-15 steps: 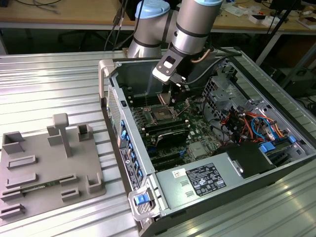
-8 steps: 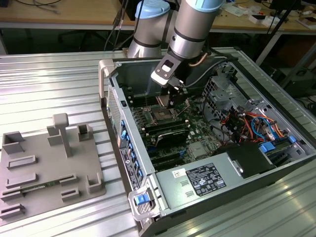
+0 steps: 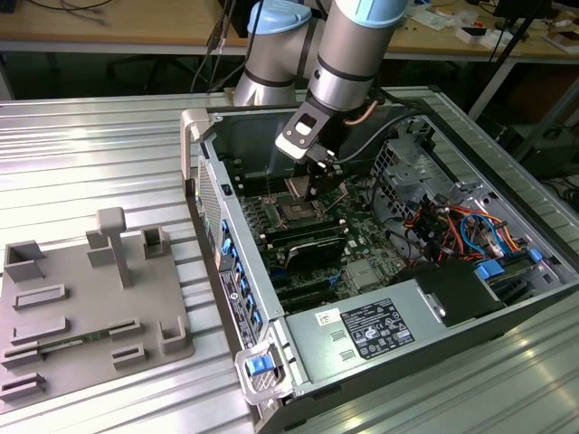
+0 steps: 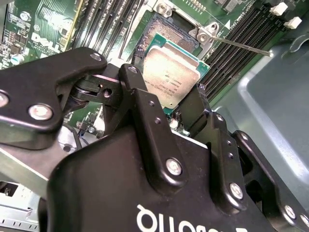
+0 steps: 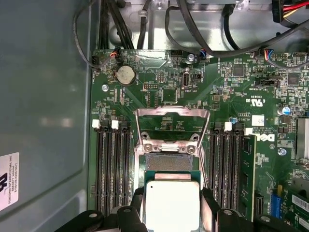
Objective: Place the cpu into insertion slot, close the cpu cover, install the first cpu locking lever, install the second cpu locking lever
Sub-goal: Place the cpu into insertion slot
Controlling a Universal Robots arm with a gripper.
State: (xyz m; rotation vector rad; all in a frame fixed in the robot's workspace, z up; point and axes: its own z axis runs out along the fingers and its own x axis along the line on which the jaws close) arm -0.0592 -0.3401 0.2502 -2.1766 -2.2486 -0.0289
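Note:
My gripper is shut on the cpu, a flat square chip with a silver top and green edge, gripped by two opposite sides. In the first wrist view the cpu hangs partly over the insertion slot, whose dark pin field shows beyond the chip's far edge. The cpu cover, a thin silver frame, stands swung open past the slot. A thin locking lever sticks out beside the slot. In the exterior view the gripper reaches down into the open computer case over the slot.
Long black memory slots flank the socket on both sides. Cables and a white-labelled grey box fill the case toward the exterior view's right. A grey fixture plate lies outside the case on the exterior view's left.

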